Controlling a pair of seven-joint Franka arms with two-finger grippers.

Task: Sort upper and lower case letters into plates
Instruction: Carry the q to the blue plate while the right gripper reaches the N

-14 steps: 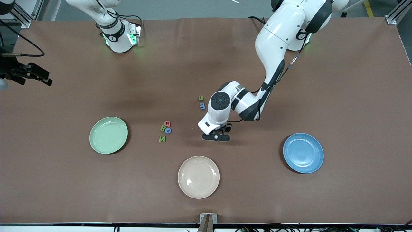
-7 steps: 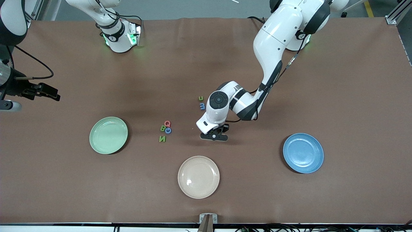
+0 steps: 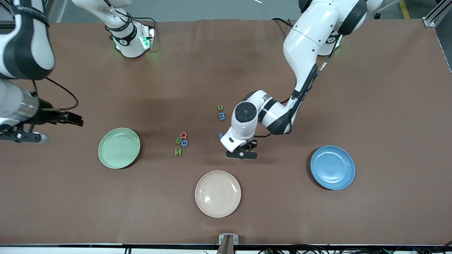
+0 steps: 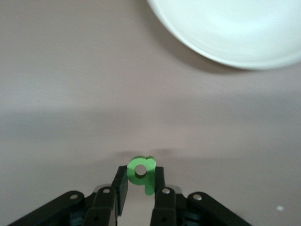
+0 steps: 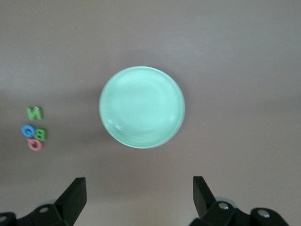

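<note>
Item one, your left gripper [image 4: 140, 186]: jaws drawn in tight on a small green letter [image 4: 141, 170], lower-case with a round bowl and a tail, pinched between the two fingertips [image 4: 120, 181]. In the front view the gripper [image 3: 241, 153] sits low over the brown table [image 3: 353, 88], between the cream plate [image 3: 218, 193] and the small letters near the table's middle.

Item two, your right gripper [image 5: 140, 193]: jaws spread as wide as they go, holding nothing and touching nothing. It hangs over the table at the right arm's end, with the mint green plate [image 5: 142, 107] in its sights.

Item three, the plates. You have the mint green plate [image 3: 119, 147] toward the right arm's end and the blue plate [image 3: 332, 167] toward the left arm's end; neither holds a letter. The cream plate lies between them, nearer the front camera.

Item four, loose letters on the table:
- a red Q [image 3: 183, 135], green B [image 3: 178, 140] and blue G [image 3: 184, 143] crowded together, with a green N [image 3: 178, 152] just nearer the camera;
- a green u [image 3: 220, 107] and a blue m [image 3: 221, 115], farther from the camera;
- a small blue letter [image 3: 220, 135] just beside the left arm's wrist, too small for you to read.
</note>
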